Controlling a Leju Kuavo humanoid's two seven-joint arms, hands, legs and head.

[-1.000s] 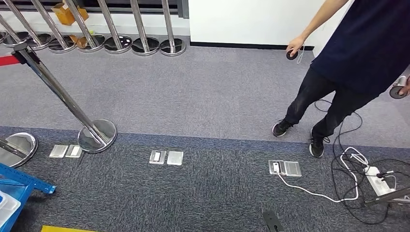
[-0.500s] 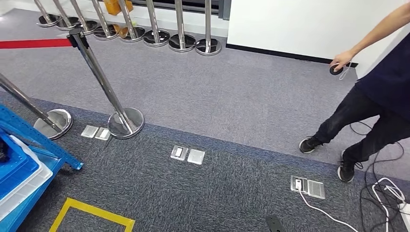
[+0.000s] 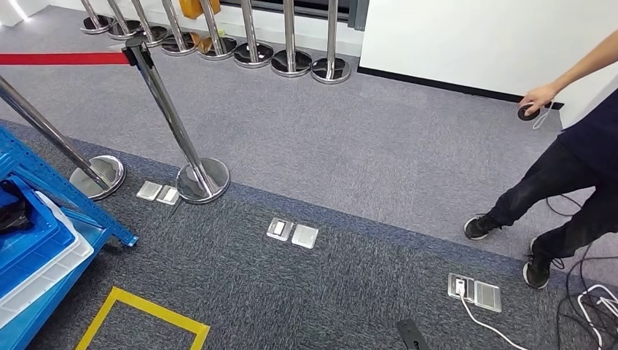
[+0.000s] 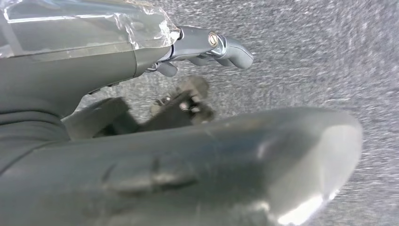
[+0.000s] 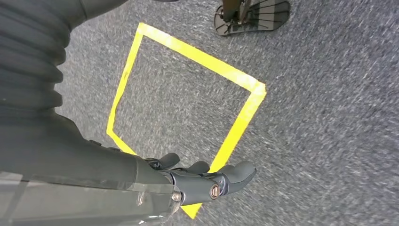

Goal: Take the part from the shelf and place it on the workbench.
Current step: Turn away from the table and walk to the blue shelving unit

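Carpet (image 3: 350, 146) spreads beneath us in two greys, a lighter band farther off and a darker one close by. We take the blue shelf (image 3: 44, 219) as our landmark. Blue bins (image 3: 29, 244) sit stacked on it, and a dark object (image 3: 13, 211) lies in the upper bin; we cannot tell whether that is the part. Just beside the shelf's foot, on the dark carpet, a square of yellow tape (image 3: 142, 321) is laid out. Two chrome stanchions (image 3: 178, 120) stand just beyond the shelf, a red belt (image 3: 62, 58) running off the top of the nearer post, and a row of further stanchion bases (image 3: 291, 62) lines the far wall. Silver floor plates (image 3: 291, 232) are set into the carpet, one pair near the shelf, others well apart from it. Far across from the shelf a person (image 3: 576, 168) in dark clothes stands mid-step, holding a small black controller (image 3: 530, 113) in an outstretched hand.

Our left hand (image 4: 207, 44) hangs over plain carpet, fingers loosely extended and grasping nothing. Our right hand (image 5: 207, 181) hangs above a corner of the yellow tape square (image 5: 188, 99), fingers likewise relaxed and apart with nothing in them.
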